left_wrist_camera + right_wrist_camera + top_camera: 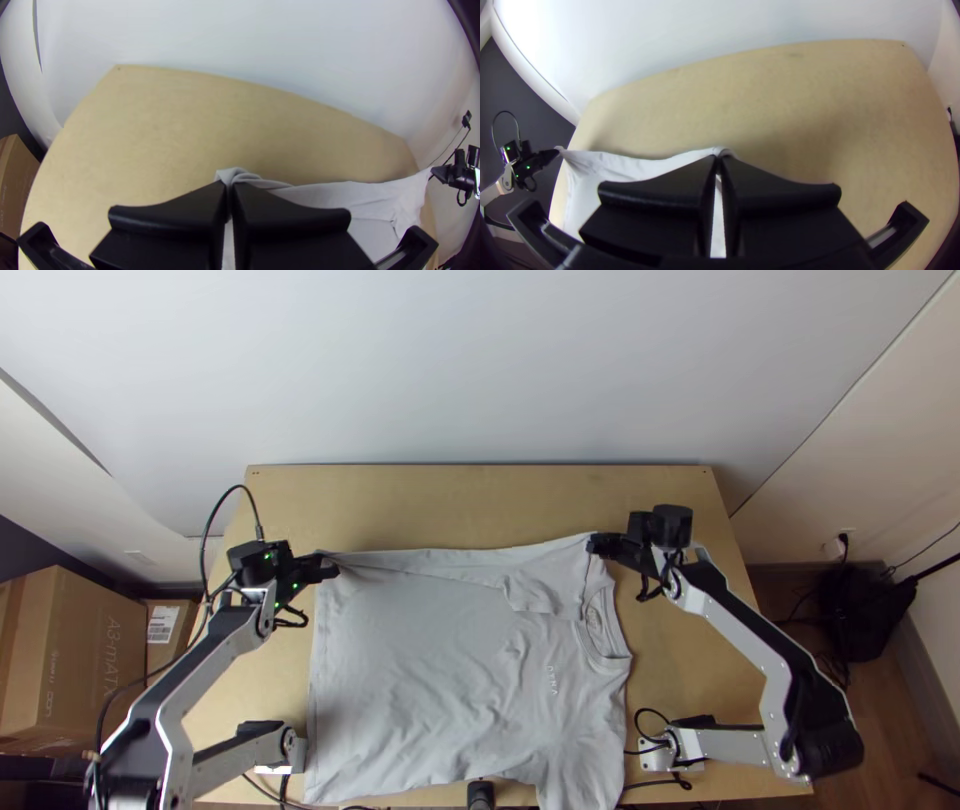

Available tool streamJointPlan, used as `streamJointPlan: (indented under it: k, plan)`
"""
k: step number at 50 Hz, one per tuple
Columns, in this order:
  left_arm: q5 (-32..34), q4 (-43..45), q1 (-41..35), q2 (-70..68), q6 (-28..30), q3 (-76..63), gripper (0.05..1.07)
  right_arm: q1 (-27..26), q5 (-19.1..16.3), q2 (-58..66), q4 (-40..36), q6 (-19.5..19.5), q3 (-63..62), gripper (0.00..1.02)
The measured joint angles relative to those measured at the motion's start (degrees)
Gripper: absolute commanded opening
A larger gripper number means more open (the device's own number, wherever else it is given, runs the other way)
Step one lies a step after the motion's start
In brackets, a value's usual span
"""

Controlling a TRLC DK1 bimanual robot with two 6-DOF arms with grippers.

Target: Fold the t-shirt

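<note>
Left gripper (230, 190) right up close, fingers pressed together on a pinch of the shirt (325, 194), and that's the far corner at the hem (316, 700)! Over at the other end, the right gripper (597, 543) matches it, fingers closed on the far edge by the shoulder. Two good grips, and the edge runs between them with a gentle dip.

Now the layout: the shirt lies sideways across the table (470, 500), broadly spread and lightly creased, hem toward the left arm, collar (603, 632) toward the right. What looks like the far sleeve (530, 595) is already turned in on top of the body, while the near sleeve (580, 780) sits out at the table's near edge.

So the step in hand, by my reading: pulling the shirt toward the table's far side to lay it out, with most of the body in a single flat spread. Next move? Both arms together, lifting the edge just enough, carrying it toward the table's far edge at one pace and laying it down parallel. Let one side lead and the shirt goes crooked; pull too hard and the whole shirt could slide too far, or that tucked sleeve could bunch underneath.
</note>
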Motion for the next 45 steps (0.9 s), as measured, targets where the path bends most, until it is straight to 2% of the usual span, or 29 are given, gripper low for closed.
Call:
streamJointPlan:
  k: [26, 45]
  plan:
    - [0.04, 1.42, 0.07, 28.48, -0.02, 25.35, 0.08, -4.15, 0.0, 23.41, 0.37, 0.66, 19.91, 0.02]
    - [0.04, -9.09, 0.07, 45.18, -1.7, 51.69, 0.08, -5.01, 0.02, 39.15, -7.96, 2.84, 44.17, 0.02]
